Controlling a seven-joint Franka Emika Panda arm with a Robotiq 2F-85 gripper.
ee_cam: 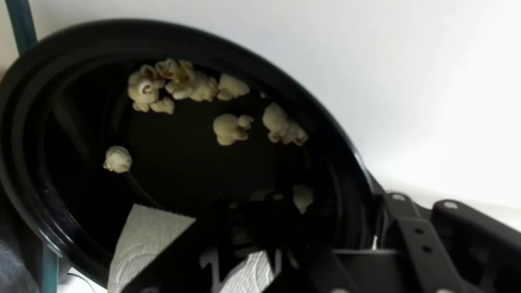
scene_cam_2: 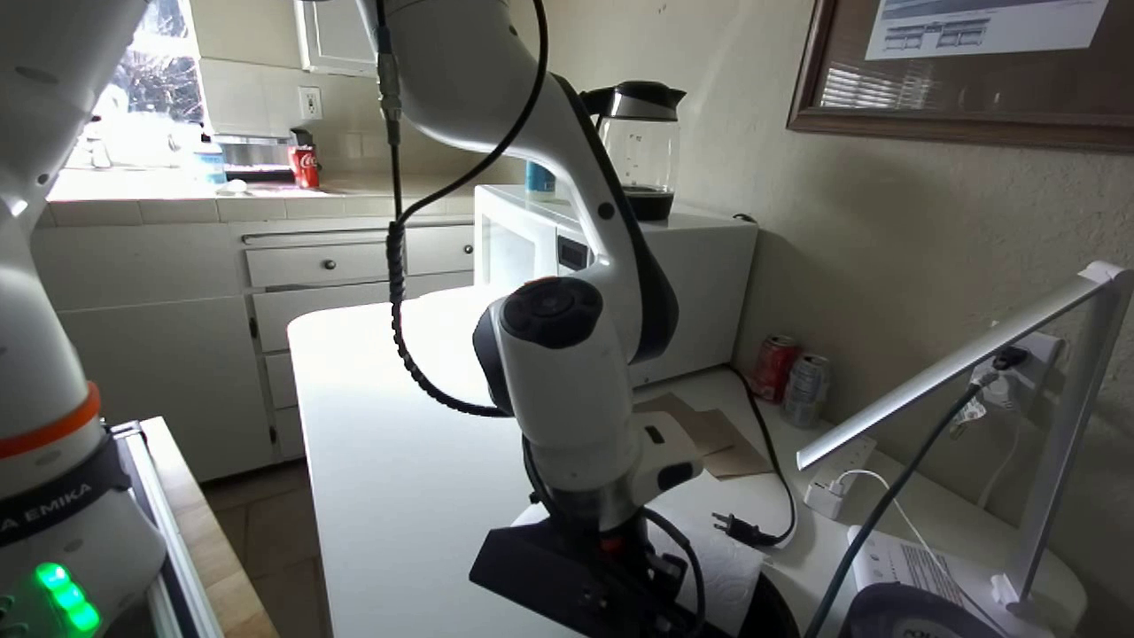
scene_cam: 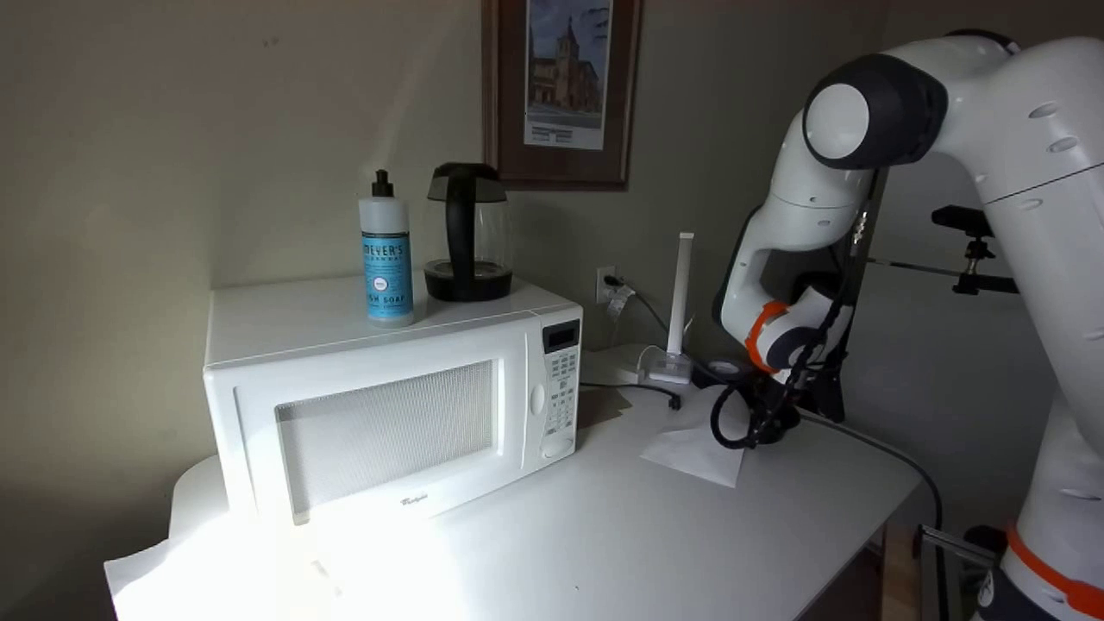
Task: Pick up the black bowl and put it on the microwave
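Gripper (ee_cam: 336,211), black, jaws standing apart: outer finger (ee_cam: 413,228) just beyond the rim of the black bowl (ee_cam: 183,162), its opposite over the hollow, the rim between them; contact cannot be told. White table (ee_cam: 415,81) outside that rim, continuing in both exterior views as a broad, smooth stretch toward the microwave (scene_cam: 379,440), with a straight edge and rounded corner. Bowl: round, glossy, stepped sides, underside hidden, at the lamp end of the table, well apart from the microwave. Contents: pale, knobbly popcorn (ee_cam: 230,129), scattered. Paper towel (ee_cam: 148,240), white, embossed, overlapping the rim in the wrist view. Lamp (scene_cam_2: 1063,443), white, slim, bent at an angle. Black cord (scene_cam_2: 753,533) with pronged plug, between lamp and microwave. Brown paper (scene_cam_2: 687,425), flat. Cans (scene_cam_2: 773,365), one red, one silver, side by side near the wall. Microwave: boxy, white, mesh window; on top, blue-labelled soap bottle (scene_cam: 387,272) near the front edge, clear kettle (scene_cam: 466,259) with black base beside it, open surface on the bottle's other side.
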